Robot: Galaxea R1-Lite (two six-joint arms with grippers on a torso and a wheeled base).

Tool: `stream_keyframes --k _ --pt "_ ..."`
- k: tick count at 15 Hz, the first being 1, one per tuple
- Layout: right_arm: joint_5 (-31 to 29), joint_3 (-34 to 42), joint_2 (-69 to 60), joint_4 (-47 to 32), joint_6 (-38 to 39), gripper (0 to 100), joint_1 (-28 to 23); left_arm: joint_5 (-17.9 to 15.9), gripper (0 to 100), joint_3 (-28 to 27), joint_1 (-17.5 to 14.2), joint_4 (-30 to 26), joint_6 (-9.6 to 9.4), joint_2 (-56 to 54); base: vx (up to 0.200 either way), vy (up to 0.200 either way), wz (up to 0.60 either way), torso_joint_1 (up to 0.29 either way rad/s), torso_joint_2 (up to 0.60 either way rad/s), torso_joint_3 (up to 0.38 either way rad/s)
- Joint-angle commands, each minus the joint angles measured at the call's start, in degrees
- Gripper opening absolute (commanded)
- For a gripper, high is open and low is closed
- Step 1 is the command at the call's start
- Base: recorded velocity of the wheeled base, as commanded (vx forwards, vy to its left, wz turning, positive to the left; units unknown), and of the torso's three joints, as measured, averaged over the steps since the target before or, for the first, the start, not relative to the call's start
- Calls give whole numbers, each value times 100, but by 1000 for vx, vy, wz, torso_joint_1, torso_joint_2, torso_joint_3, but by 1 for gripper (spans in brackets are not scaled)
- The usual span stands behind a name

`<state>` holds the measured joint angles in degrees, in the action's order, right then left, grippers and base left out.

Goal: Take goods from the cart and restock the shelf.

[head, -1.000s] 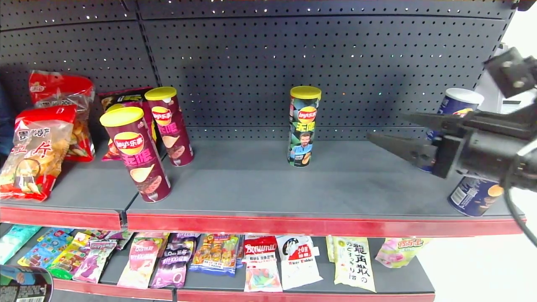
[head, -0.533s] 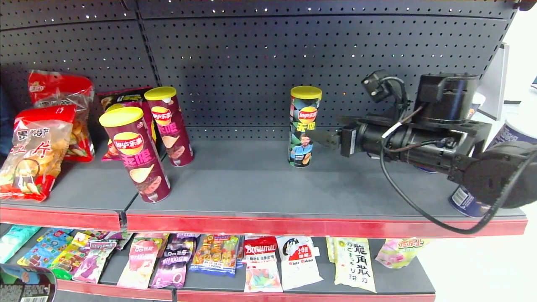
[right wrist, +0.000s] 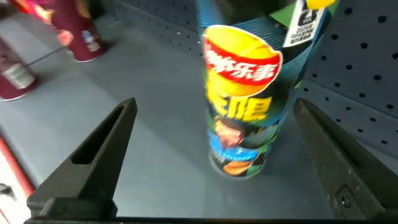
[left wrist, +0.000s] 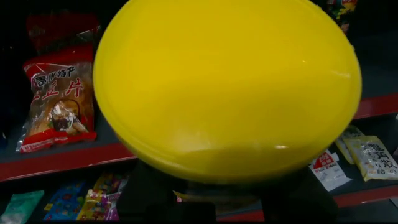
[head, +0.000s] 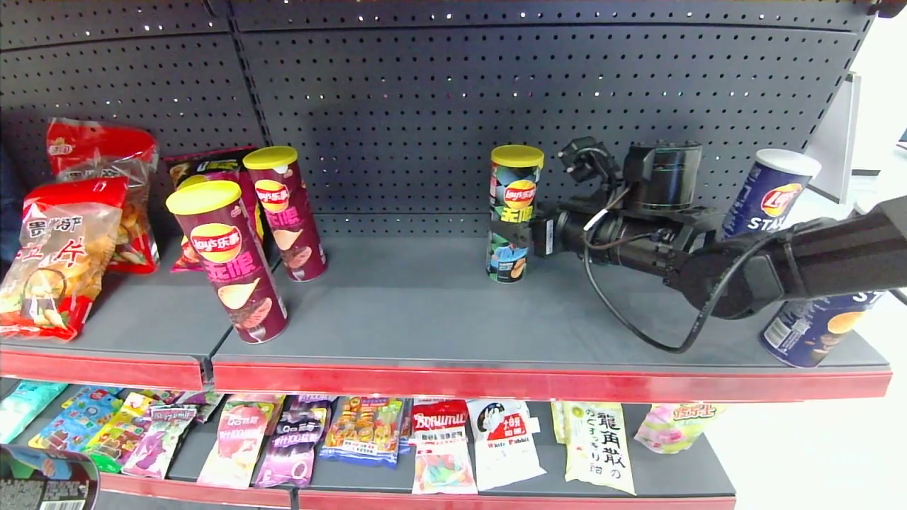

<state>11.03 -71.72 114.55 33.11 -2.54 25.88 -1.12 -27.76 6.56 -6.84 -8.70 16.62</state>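
Note:
A green-and-black chip can [head: 515, 212] with a yellow lid stands upright mid-shelf, near the pegboard. My right gripper [head: 511, 234] reaches in from the right and is open, one finger on each side of that can [right wrist: 245, 118]. In the right wrist view the gripper [right wrist: 214, 107] straddles the can and its fingers [right wrist: 93, 168] stand apart from it. My left gripper [left wrist: 217, 202] is shut on another chip can, whose yellow lid [left wrist: 227, 87] sits close to the camera. That can's dark body [head: 42, 485] shows at the lower left of the head view.
Two maroon cans [head: 230, 262] and red snack bags [head: 60, 255] occupy the shelf's left part. Two blue cans [head: 769, 191] stand at the right end, behind my right arm. The grey shelf [head: 411, 312] has a red front lip. Candy packs [head: 439, 446] lie on the lower shelf.
My right arm has swept left from the shelf's right end to the green can, and its open fingers now flank it. The blue cans are partly uncovered again.

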Motion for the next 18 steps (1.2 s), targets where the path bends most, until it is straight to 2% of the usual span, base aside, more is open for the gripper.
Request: stream_keyframes --k 1,6,15,18 --pt "-66 -132 243 -6 -1 100 -39 -2 0 7 3 -2 0 26 0 0 0 0 0 0" --pt "-163 -774 586 -6 7 100 -233 7 0 -10 -5 -2 0 -18 0 0 0 0 0 0" --pt "-198 -1582 1069 -6 183 100 -162 -11 0 -10 -5 -2 -8 35 0 0 0 0 0 0" --pt "-426 -1776 1236 -6 183 100 -153 -2 0 -10 -5 -2 -8 35 0 0 0 0 0 0"
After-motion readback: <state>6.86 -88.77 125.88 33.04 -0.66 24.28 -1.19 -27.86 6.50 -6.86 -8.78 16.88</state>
